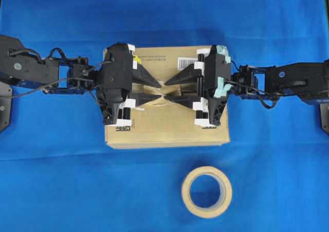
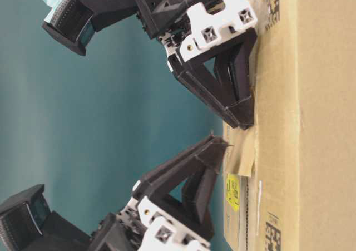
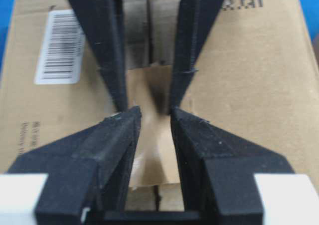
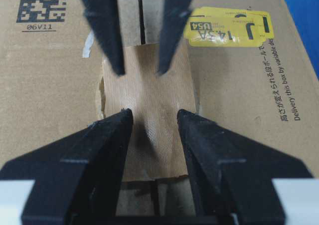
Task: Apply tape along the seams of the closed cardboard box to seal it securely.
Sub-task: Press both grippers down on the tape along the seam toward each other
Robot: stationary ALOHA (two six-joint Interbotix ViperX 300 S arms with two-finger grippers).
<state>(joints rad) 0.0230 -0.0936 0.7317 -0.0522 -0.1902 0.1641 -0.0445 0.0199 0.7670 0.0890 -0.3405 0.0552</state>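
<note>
Both grippers meet tip to tip at frame centre in the overhead view, over the cardboard box (image 1: 167,124); left gripper (image 1: 157,89) comes in from frame left, right gripper (image 1: 169,89) from frame right.

The tape (image 4: 149,115) lies flat on the box top straddling the seams (image 4: 142,15); long axis runs along the seam line, i.e. toward each gripper's base; in the right wrist view it sits directly under and between both sets of fingertips, so neither arm is clearly nearer.

Left gripper: jaws partly drawn in, tips raised above the tape, gap still visible; cannot tell if it pinches anything. Right gripper: jaws spread, nothing between them, tips resting at or just above the tape's edge.

One tape end looks lifted off the box in the table-level view (image 2: 240,151); my read: pressing down comes next.

Tape roll (image 1: 206,192) sits lower centre, apart from the box.

Readable: yellow sticker (image 4: 227,26) "14 3A", "U54"; black code (image 4: 42,4) "06V11"; "Delivery this box by variable" (image 4: 295,85); barcode label (image 3: 60,48) unreadable.
</note>
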